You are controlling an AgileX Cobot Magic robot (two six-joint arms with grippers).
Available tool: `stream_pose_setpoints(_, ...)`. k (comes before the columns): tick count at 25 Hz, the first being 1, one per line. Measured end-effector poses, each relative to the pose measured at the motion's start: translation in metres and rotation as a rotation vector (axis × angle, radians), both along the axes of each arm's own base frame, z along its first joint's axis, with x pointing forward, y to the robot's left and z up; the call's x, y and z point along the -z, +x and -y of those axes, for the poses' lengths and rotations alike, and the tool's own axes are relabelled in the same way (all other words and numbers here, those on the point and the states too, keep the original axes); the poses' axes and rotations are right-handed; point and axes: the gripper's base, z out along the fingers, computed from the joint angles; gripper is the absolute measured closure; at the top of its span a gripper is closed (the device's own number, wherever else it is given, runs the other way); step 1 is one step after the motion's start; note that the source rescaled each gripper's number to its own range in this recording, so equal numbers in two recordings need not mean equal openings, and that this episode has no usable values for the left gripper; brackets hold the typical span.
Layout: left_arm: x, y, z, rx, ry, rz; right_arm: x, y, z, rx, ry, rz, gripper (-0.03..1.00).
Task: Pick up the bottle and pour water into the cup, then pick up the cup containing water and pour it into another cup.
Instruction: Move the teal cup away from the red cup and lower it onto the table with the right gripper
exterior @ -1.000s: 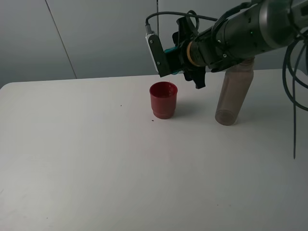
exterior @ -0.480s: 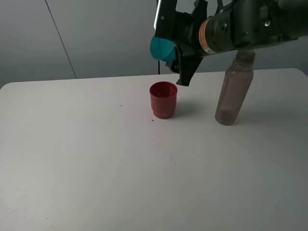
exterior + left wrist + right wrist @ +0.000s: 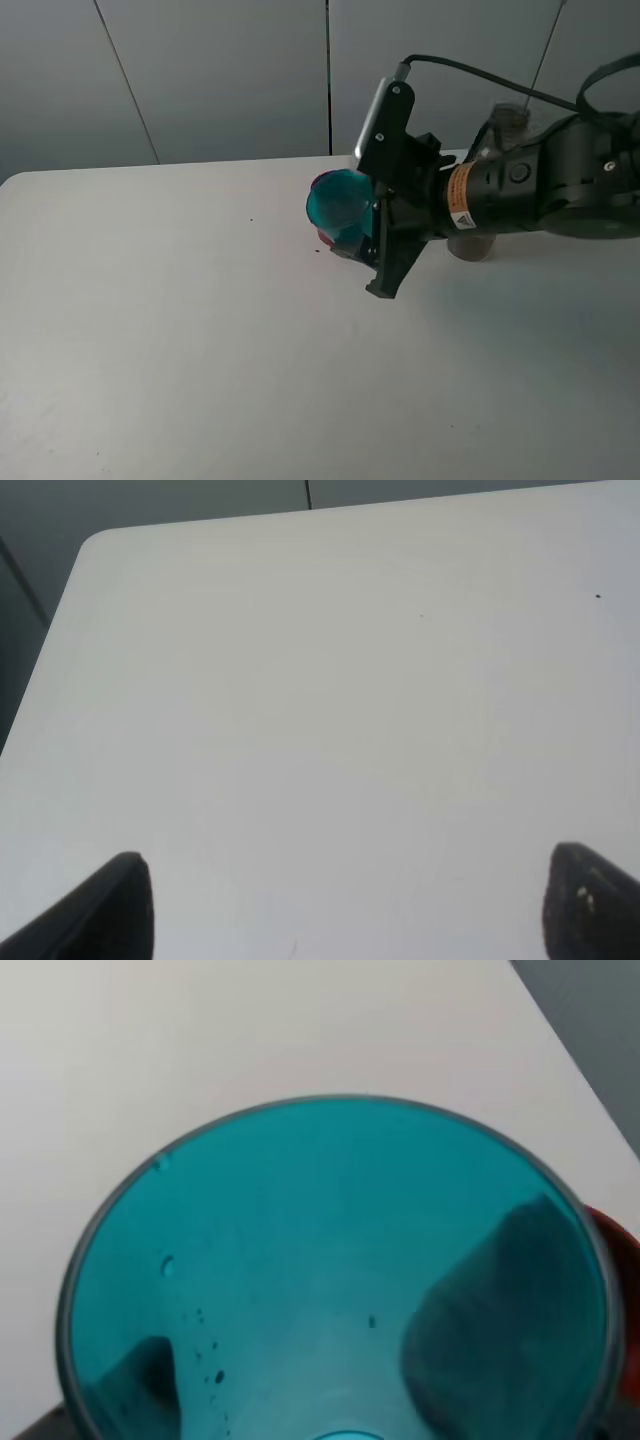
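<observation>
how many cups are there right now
2. The teal cup is tipped on its side in the right gripper, above the table. The red cup is directly behind it, mostly hidden, with only slivers showing.

The cup (image 3: 340, 1280) is of translucent teal plastic, smooth and glossy, with small dark specks on its inner wall. The red cup (image 3: 612, 1232) looks opaque plastic. The bottle (image 3: 508, 120), at the upper right of the high view, is cloudy grey translucent plastic. The table (image 3: 160, 330) has a matt, smooth white surface. The right gripper (image 3: 375, 235) is matt black, probably plastic.
</observation>
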Motion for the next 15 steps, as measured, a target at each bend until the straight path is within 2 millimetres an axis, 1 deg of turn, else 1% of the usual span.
stream_pose_setpoints(3,0.000,0.000,0.000,0.000,0.000,0.000,0.007,-0.011,0.007,-0.004,0.131,0.011,0.82)
stream_pose_setpoints(6,0.000,0.000,0.000,0.000,0.000,0.000,0.016,-0.013,0.012,0.041,0.243,0.004,0.82)
stream_pose_setpoints(15,0.000,0.000,0.000,0.000,0.000,0.000,0.071,0.002,0.033,0.220,0.196,-0.161,0.82)
